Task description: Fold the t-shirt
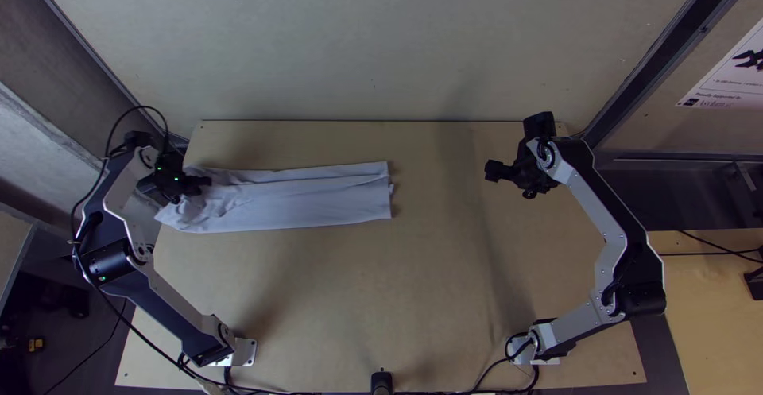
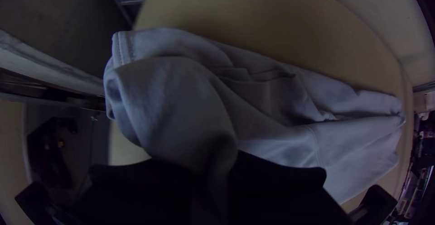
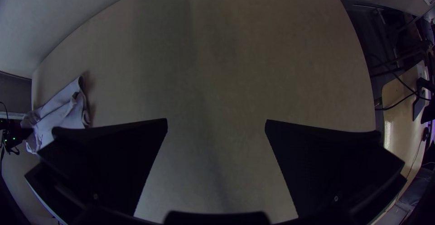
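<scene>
The left gripper [image 1: 197,185] is closed on a pinch of cloth at the left end of the t-shirt [image 1: 310,200], which lies as a long, layered strip across the left part of the bench [image 1: 429,300]. It should handle light and limp, best taken through all layers at both ends. The right gripper [image 3: 216,121] is wide open, holding nothing. Count: 1 t-shirt, 2 grippers, 1 bench.

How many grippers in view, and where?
2. Black two-fingered left gripper: holding left end of folded pale t-shirt. Black two-fingered right gripper: open above light wooden table, right side.
</scene>
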